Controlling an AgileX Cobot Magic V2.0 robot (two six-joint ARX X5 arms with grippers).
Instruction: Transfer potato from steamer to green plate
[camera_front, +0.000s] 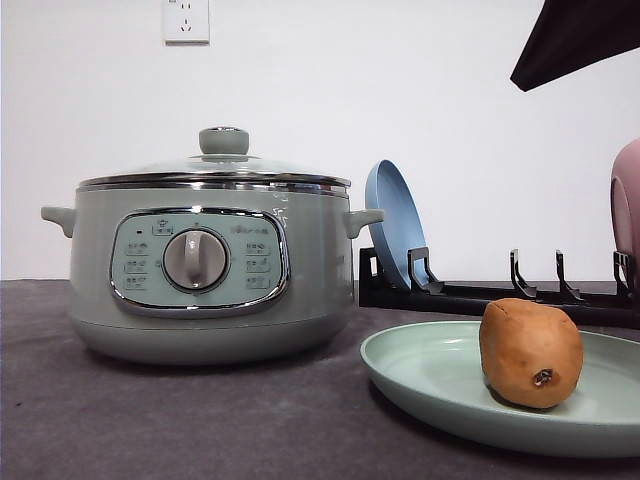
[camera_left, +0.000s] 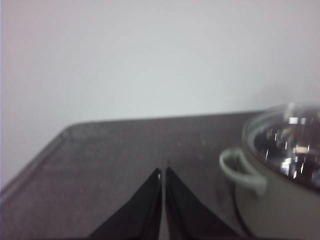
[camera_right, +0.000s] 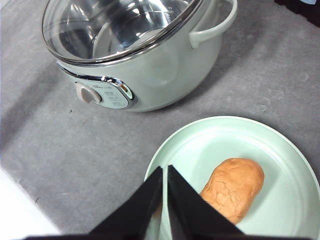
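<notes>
The brown-orange potato (camera_front: 530, 352) lies on the green plate (camera_front: 420, 375) at the front right of the table; the right wrist view shows the potato (camera_right: 235, 187) on the plate (camera_right: 200, 145) too. The steamer (camera_front: 205, 265) stands at the left with its glass lid on. My right gripper (camera_right: 164, 172) hovers shut above the plate's near rim, beside the potato and holding nothing. Above bare table beside the steamer's handle (camera_left: 239, 172), my left gripper (camera_left: 163, 172) is shut and empty.
A black dish rack (camera_front: 480, 290) behind the plate holds a blue plate (camera_front: 395, 222) upright and a pink plate (camera_front: 627, 205) at the right edge. A dark arm part (camera_front: 575, 40) hangs at the upper right. A white wall backs the grey table.
</notes>
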